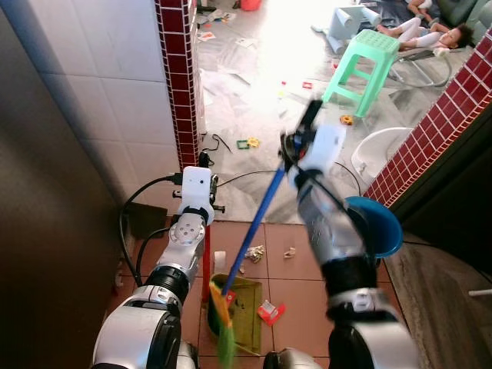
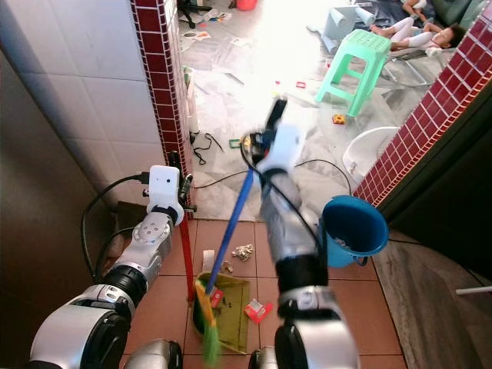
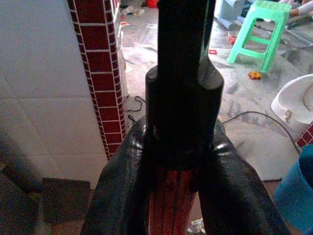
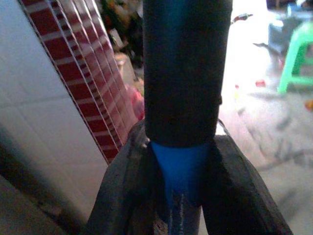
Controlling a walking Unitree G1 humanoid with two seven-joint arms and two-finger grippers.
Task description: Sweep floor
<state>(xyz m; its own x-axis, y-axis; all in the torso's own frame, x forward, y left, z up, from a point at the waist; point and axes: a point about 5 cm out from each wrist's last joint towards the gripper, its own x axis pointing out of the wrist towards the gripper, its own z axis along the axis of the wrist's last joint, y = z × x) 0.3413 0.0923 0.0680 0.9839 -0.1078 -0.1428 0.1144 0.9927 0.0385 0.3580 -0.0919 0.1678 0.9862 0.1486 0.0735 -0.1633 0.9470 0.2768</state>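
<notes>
Right end effector [image 2: 257, 146] clamps the broom [image 2: 228, 244], bristles at the dustpan [image 2: 231, 311] to push litter [image 2: 256, 310] in; left end effector [image 2: 183, 178] grips the pan's handle [image 2: 187, 254], steadying it.

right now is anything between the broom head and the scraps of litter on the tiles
The dustpan is. The broom head sits at the dustpan, and the paper scrap and red wrapper lie on open tile beside them. The blue bucket stands off to the right.
</notes>
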